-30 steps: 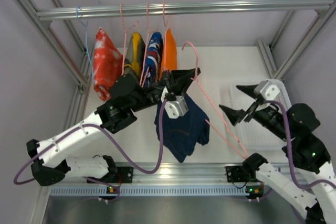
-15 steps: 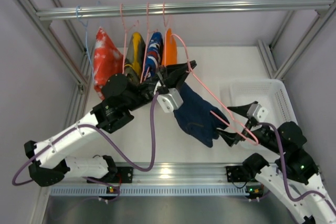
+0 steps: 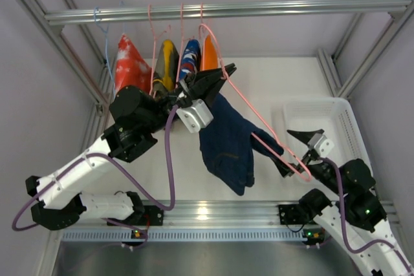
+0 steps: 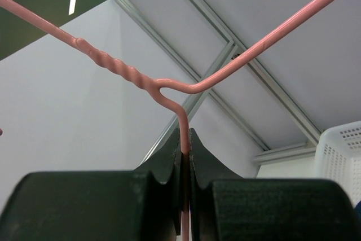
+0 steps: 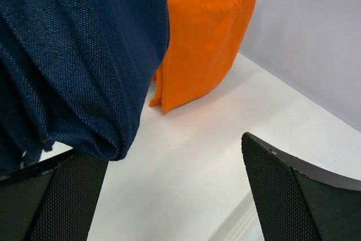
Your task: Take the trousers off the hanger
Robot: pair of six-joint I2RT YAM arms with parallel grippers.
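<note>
The dark navy trousers (image 3: 226, 140) hang draped over the pink wire hanger (image 3: 259, 124), which slants from near the rail down to the right. My left gripper (image 3: 217, 77) is shut on the hanger's wire just below its twisted neck (image 4: 186, 87), the wire pinched between the fingers of this left gripper (image 4: 185, 139). My right gripper (image 3: 291, 152) stands open at the hanger's lower right corner, beside the trousers' edge. In the right wrist view a fold of the trousers (image 5: 73, 55) hangs right over one finger of the right gripper (image 5: 169, 150); nothing sits between the jaws.
Several other garments hang from the metal rail (image 3: 259, 10): a red and white one (image 3: 129, 63), a yellow and dark one (image 3: 169, 56), a patterned one (image 3: 189, 56) and an orange one (image 3: 208, 59). A pale blue hanger (image 3: 103, 30) hangs far left. A white basket (image 3: 336, 121) stands at right.
My left gripper has lifted and swung the hanger, its hook going up-left toward the rail, the trousers swinging with it. The right gripper came down to the hanger's lower corner.
</note>
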